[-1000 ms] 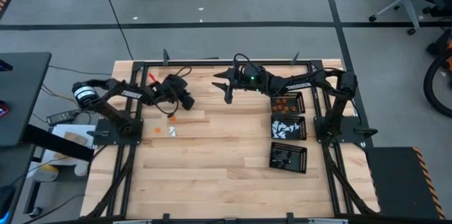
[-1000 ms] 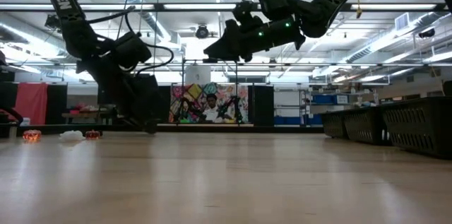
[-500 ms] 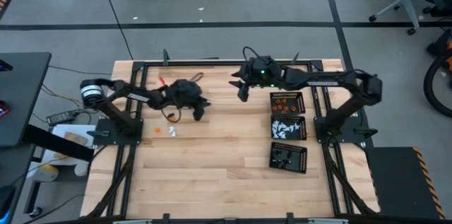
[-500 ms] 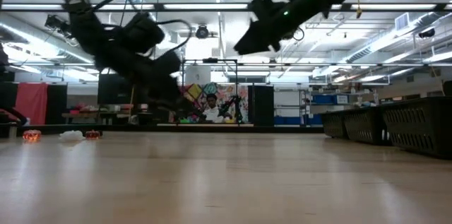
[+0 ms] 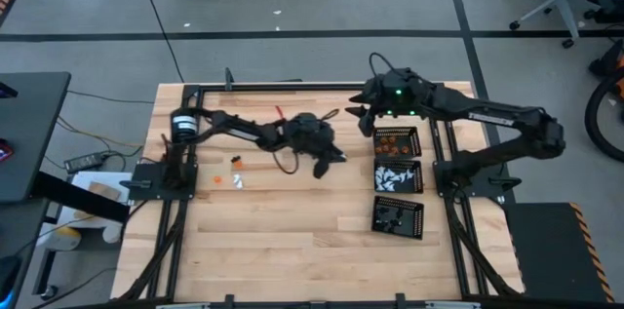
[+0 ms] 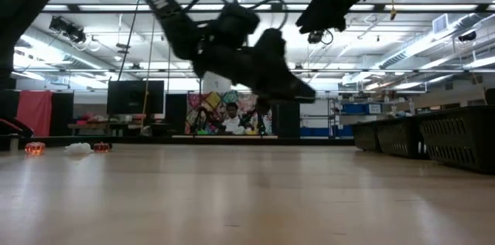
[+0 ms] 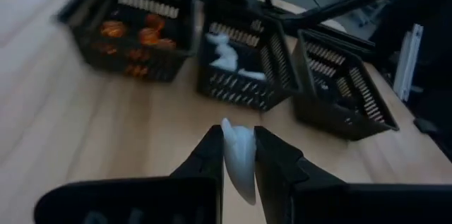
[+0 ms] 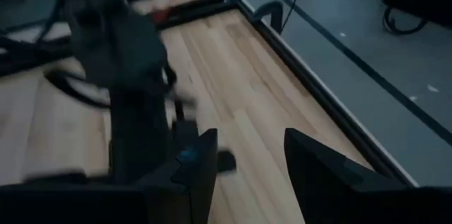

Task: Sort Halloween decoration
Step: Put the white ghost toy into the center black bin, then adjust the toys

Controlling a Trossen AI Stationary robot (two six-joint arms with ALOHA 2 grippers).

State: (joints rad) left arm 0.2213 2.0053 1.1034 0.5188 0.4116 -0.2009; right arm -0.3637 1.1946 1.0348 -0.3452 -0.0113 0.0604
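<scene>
My left end effector (image 7: 239, 155): clamped on one white decoration piece (image 7: 238, 159), above bench (image 5: 292, 241); right end effector (image 8: 244, 157): apart

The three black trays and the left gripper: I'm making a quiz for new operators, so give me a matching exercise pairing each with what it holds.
Column one:
1. Far tray
2. Middle tray
3. Near tray
4. Left gripper

Column two:
A. one white piece, pinched between the fingers
B. orange pieces
C. black pieces
D. white pieces, several

Pairs: 1-B, 2-D, 3-C, 4-A
</scene>
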